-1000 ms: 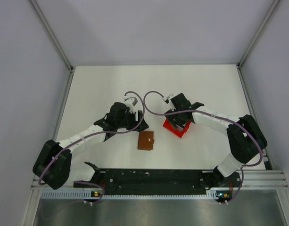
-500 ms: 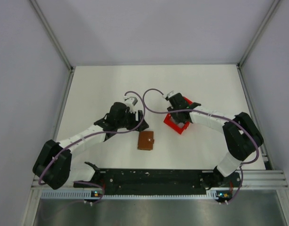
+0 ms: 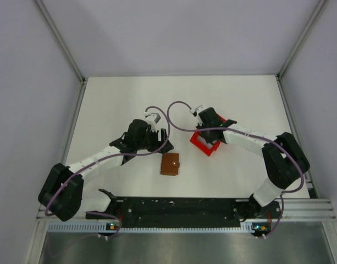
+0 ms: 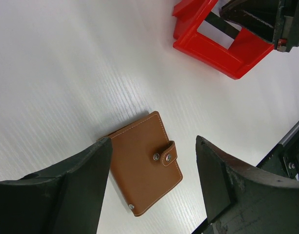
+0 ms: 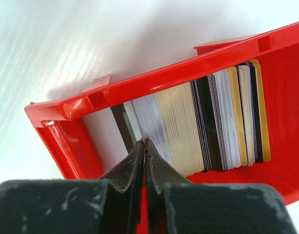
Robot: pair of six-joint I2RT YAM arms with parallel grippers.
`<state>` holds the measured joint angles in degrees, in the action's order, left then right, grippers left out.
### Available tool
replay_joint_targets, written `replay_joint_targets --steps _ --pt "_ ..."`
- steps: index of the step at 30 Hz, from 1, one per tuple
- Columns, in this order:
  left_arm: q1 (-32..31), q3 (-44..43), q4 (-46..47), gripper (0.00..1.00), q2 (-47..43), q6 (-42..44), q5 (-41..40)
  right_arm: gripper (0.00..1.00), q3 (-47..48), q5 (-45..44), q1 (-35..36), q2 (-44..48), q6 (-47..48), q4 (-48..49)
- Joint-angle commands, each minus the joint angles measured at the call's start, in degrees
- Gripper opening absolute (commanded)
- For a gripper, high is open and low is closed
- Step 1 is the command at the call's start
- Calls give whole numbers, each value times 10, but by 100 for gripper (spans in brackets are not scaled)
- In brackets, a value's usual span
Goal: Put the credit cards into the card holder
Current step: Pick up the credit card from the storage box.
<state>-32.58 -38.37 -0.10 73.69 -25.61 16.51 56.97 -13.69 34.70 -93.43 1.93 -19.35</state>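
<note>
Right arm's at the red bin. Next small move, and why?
Probably part the right gripper slightly and lower it astride the end card: its tips are pressed together at the end of the credit cards standing on edge in the red bin, and I can't see one pinched.

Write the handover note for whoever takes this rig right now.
Left gripper: open, clear of the card holder, holding nothing.
Right gripper: shut, tips at the pale end of the credit cards; I cannot tell whether one is pinched.
The cards stand on edge in the red bin. The holder lies on the table, closed, tab unsnapped.
Done: no card shows in the holder.
Left: open the holder, move the cards in.
</note>
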Motion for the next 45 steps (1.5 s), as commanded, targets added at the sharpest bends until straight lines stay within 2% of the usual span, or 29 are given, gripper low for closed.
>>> replay_joint_targets --steps 1,10,15,16,17,20,21,23,26,34,45 --pt "-1 -1 23 73 2 0 -5 0 -16 88 -2 34 -10 -17" --pt "-2 -5 32 73 18 -2 4 0 -12 229 -19 69 -15 -19" --pt "-1 -5 36 73 23 -4 5 1 -9 249 -19 64 -15 -38" --pt "-1 -5 38 73 25 -5 7 6 -10 239 -19 64 -15 -40" --pt "-2 -5 38 73 24 -5 7 19 -10 211 -19 64 -36 -42" --pt "-2 -2 45 73 27 -8 11 41 -14 169 -22 80 -47 -26" --pt "-1 -3 47 73 29 -8 14 42 -10 152 -22 89 -54 -27" --pt "-2 -4 55 73 32 -14 22 52 -3 119 -23 109 -54 -22" --pt "-1 -6 73 75 40 -28 33 60 1 90 -30 130 -47 -3" --pt "-13 -44 106 77 112 -83 71 70 20 58 -66 87 -29 -9" --pt "-55 -65 198 77 209 -168 109 71 17 60 -90 35 -27 5"
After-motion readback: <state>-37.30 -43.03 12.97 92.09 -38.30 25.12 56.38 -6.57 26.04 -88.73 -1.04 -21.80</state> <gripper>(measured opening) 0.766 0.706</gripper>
